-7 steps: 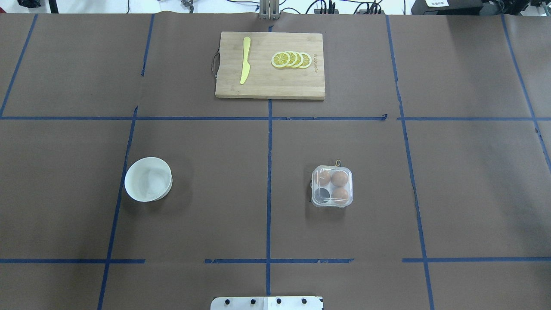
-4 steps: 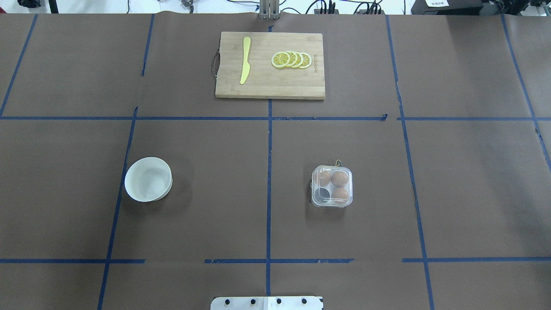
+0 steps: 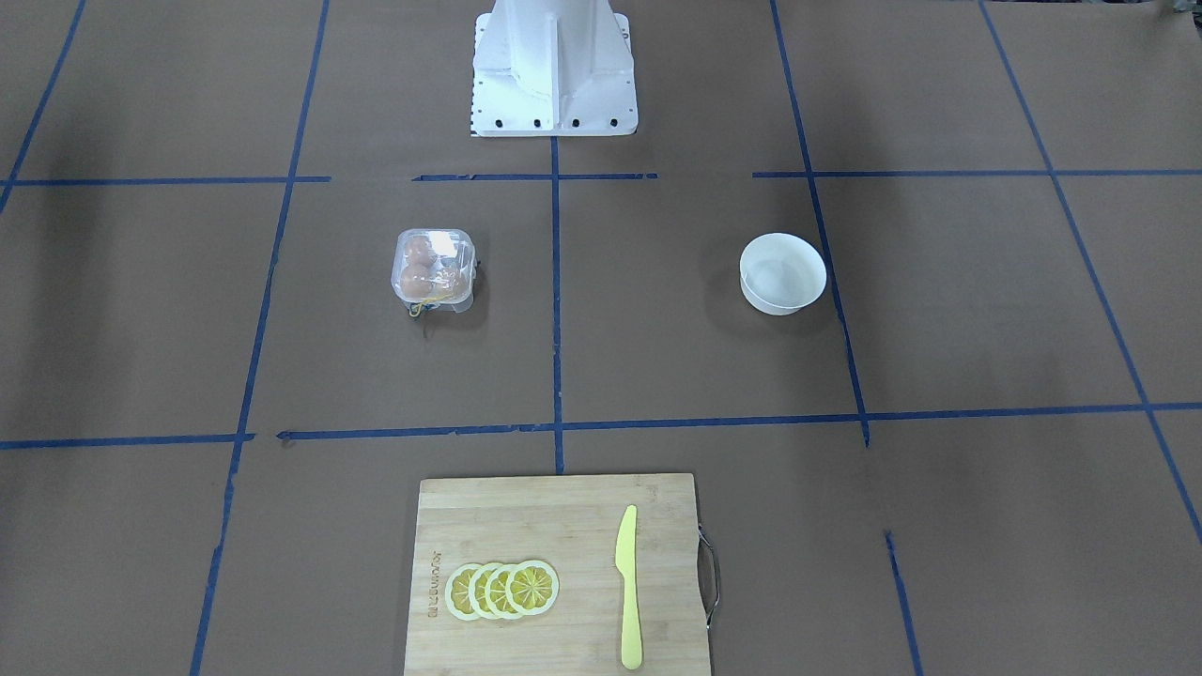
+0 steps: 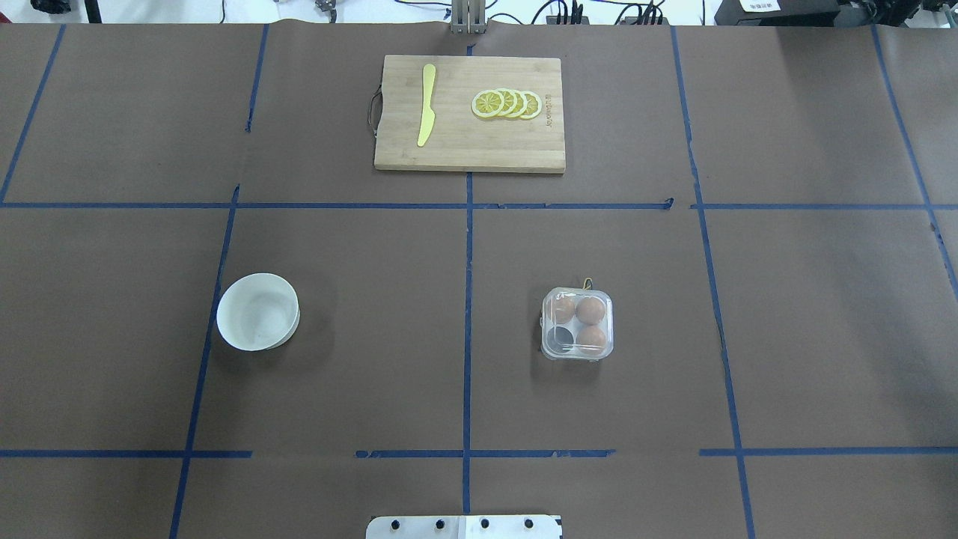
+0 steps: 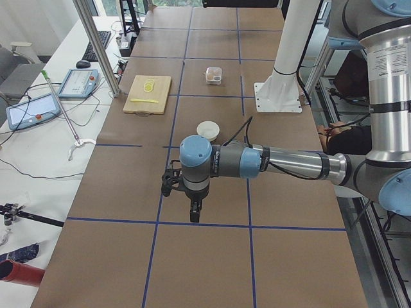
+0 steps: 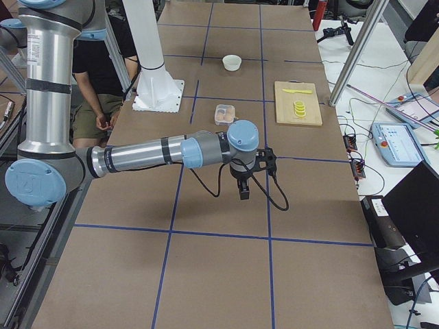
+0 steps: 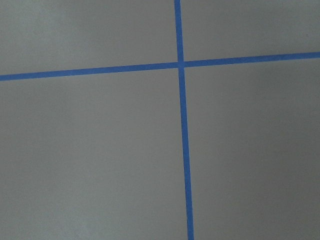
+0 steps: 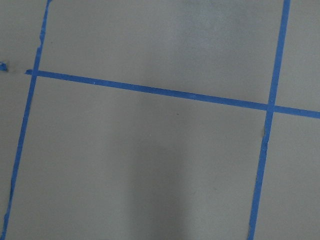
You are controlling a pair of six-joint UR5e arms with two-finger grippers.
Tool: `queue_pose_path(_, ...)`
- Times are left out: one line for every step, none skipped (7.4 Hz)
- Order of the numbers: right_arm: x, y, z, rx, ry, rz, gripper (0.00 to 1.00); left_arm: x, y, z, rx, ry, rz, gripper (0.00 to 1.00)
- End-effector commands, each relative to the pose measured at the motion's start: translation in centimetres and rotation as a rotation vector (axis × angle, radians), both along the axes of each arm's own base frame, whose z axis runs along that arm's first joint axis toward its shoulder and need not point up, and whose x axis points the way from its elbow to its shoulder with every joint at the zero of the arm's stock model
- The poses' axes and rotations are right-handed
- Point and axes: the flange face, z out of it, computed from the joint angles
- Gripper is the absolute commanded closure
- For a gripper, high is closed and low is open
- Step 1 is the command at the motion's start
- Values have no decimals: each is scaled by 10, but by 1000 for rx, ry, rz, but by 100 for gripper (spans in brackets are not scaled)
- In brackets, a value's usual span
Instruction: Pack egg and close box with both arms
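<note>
The clear plastic box (image 4: 577,352) stands right of the table's middle, its lid seemingly down over the cells. Three orange-brown eggs (image 4: 590,309) lie inside; the near-left cell looks dark and empty. The box also shows in the front-facing view (image 3: 433,293), the left view (image 5: 214,74) and the right view (image 6: 226,113). My left gripper (image 5: 194,212) hangs over bare table far from the box, seen only in the left view. My right gripper (image 6: 244,190) hangs over bare table well away from the box, seen only in the right view. I cannot tell whether either is open or shut.
A round white bowl (image 4: 258,311) stands on the left half. A wooden cutting board (image 4: 470,153) at the far middle holds a yellow knife (image 4: 426,105) and lemon slices (image 4: 507,103). Blue tape lines cross the brown table. The white base block (image 3: 554,70) stands at the near edge.
</note>
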Motion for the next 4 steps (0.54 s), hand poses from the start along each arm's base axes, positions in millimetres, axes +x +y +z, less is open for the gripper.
queue_pose_path(-1, -3, -5, -20, 9, 26, 0, 0, 11, -11, 19, 2, 1, 0)
queue_pose_path(-3, -4, -4, -8, 31, 19, 0, 3, 6, -15, 22, 3, 7, 0)
queue_pose_path(-1, -8, -2, 18, 103, 26, 0, 4, -1, -19, 36, 3, 8, 0)
queue_pose_path(-1, -10, -3, 27, 116, 26, 0, 4, -12, -24, 47, 3, 8, 0)
